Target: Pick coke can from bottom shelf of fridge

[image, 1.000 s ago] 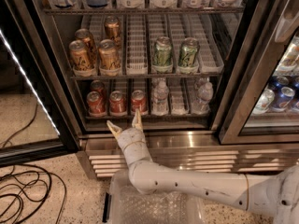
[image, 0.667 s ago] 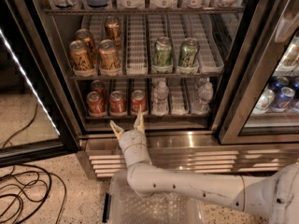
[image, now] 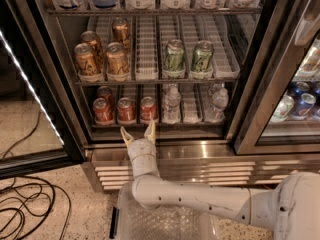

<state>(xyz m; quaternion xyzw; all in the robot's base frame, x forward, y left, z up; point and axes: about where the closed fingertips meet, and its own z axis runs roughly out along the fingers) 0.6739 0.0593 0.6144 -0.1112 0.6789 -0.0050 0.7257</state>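
Observation:
The fridge [image: 250, 104] stands open in front of me. Its bottom shelf [image: 165, 125] holds red coke cans at the left: one at the far left [image: 102, 111], one in the middle [image: 125, 110], one at the right [image: 148, 109], and one more behind [image: 105, 93]. My gripper [image: 138, 133] is open, fingers pointing level towards the fridge. It sits just below the shelf's front edge, over the steel sill, between the middle and right front cans. It holds nothing.
Clear water bottles [image: 171, 104] stand right of the coke cans. The rack above holds gold-brown cans [image: 116, 60] and green cans [image: 175, 57]. The open door [image: 30, 89] is at the left. Black cables [image: 25, 204] lie on the floor. A louvred grille [image: 200, 171] is below.
The gripper has crept slightly right. The cans have not moved.

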